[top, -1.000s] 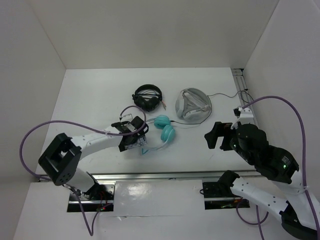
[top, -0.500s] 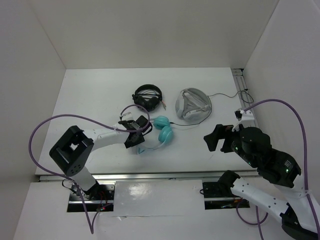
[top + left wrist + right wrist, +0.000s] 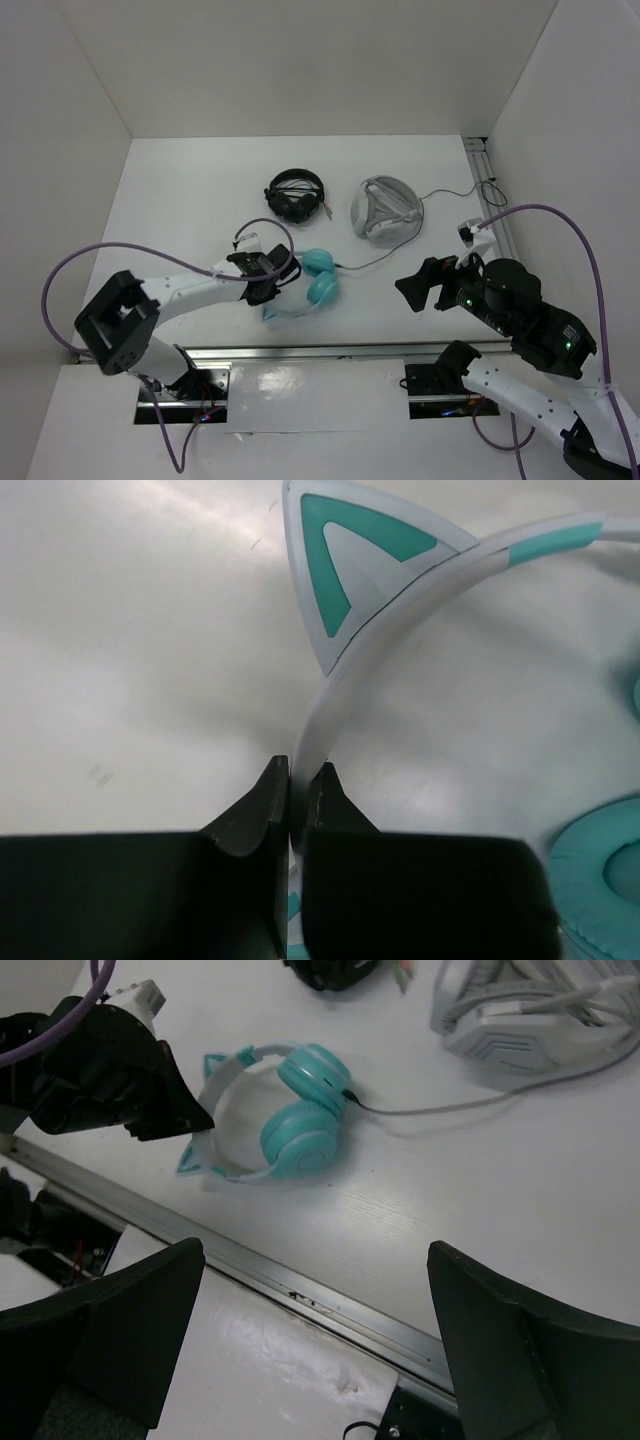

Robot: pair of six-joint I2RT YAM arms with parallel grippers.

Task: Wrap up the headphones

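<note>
At desk (image 3: 180,190) centre-front, the headphones (image 3: 312,281) are laid flat, with the earcups (image 3: 298,1138) side by side and the headband (image 3: 335,695) arched toward the left arm. The black headphones (image 3: 296,193) and grey disc case (image 3: 385,210) are left well apart at the back

The left gripper (image 3: 292,772) is closed tight on the headband, and the thin band is pinched edge-on just below a cat ear (image 3: 345,570). This is judged to be an anchor grip, so the set can be steadied or repositioned while the cable is dealt with

The cable (image 3: 430,1108) is seen trailing loose from one earcup toward the right across the desk. Nothing is wound yet, so wrapping is judged barely started

The right gripper (image 3: 418,283) is held wide open and empty, well to the right of the earcups with nothing touched. It is probably kept free for the cable

vs a second ago:
- the left jaws were spread wide at the band and are now clamped on it
- the headphones are shifted slightly toward the arms' side and turned a little
- the right gripper is moved a bit left and lower in the top view, its opening unchanged
</note>
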